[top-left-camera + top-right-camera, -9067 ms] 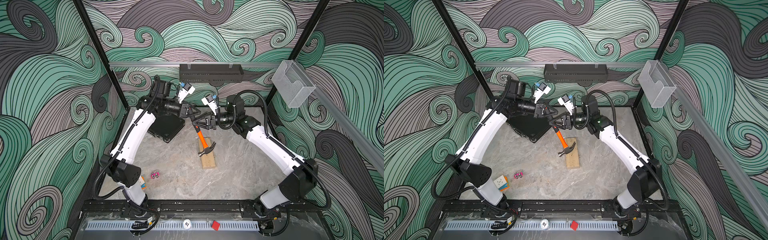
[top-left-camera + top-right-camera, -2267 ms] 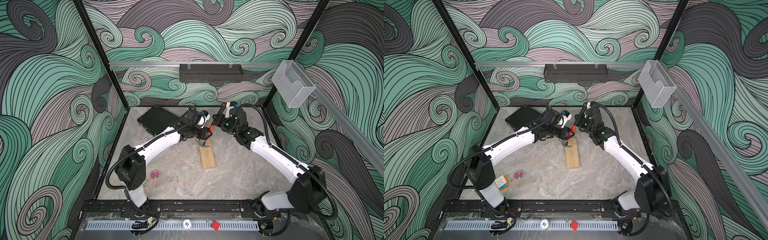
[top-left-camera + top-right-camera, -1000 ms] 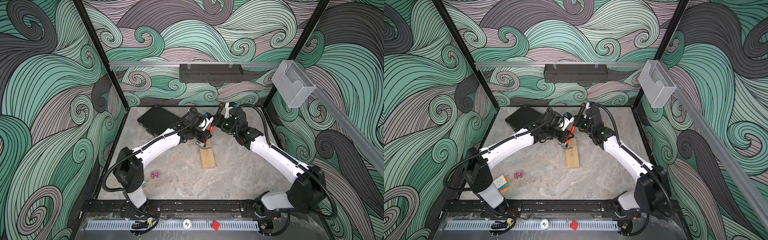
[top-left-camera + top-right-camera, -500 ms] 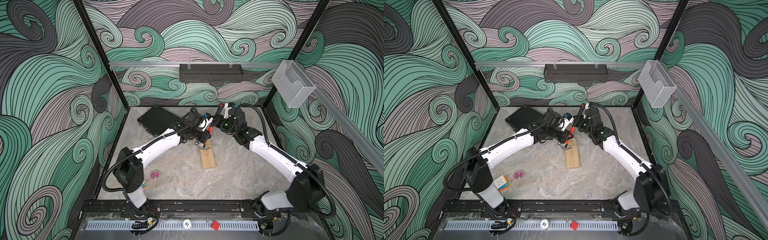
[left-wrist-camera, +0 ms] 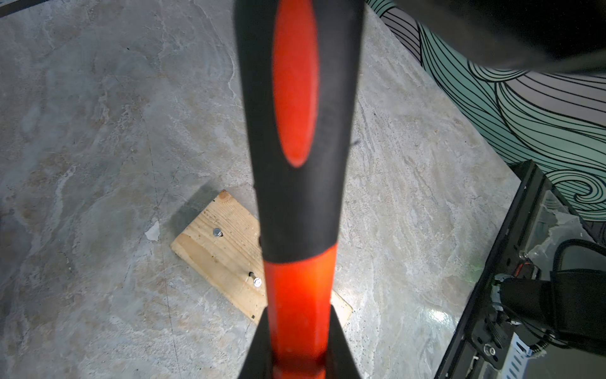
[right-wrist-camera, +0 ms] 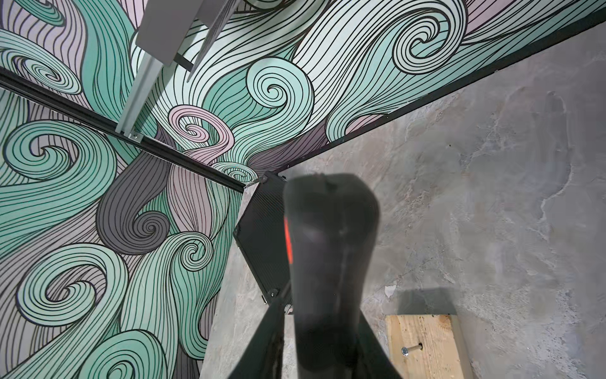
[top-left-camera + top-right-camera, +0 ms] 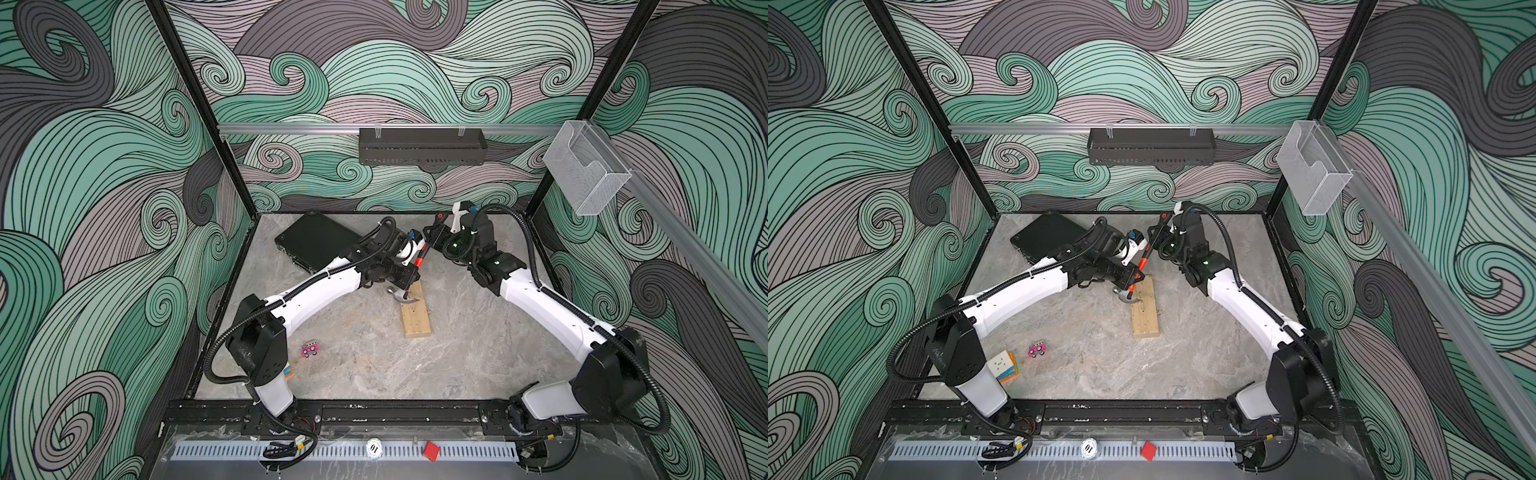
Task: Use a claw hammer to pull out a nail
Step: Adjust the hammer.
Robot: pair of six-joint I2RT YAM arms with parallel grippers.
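At six o'clock, on the front rail, lie one red square tile [image 7: 432,451] and one round white tag [image 7: 374,448]. At seven o'clock on the grey marbled tabletop [image 7: 457,353] sit one multicoloured puzzle cube [image 7: 1004,365], which the left arm's base largely hides in a top view, and one small pink toy car [image 7: 310,350].

At centre lies one pale wooden block [image 7: 415,316]. The left wrist view shows two steel nails [image 5: 257,281] in it; the right wrist view shows only one, standing partly out of the wood.

The one claw hammer [image 7: 1144,261] has a grey curved steel head at the block's far end, an orange neck and a black handle with a small red ring, and it leans toward one o'clock. Whether the claw catches a nail is too small to tell.

The left gripper [image 5: 298,347] pinches the orange neck. The right gripper [image 6: 323,354] brackets the black handle near its top, but I cannot tell whether its fingers press the handle.

Beyond, at eleven o'clock, lies one flat black case [image 7: 313,245], one corner under the left arm. One black perforated shelf [image 7: 422,146] hangs at twelve o'clock, and one silver-grey wire mesh bin [image 7: 582,174] at two.
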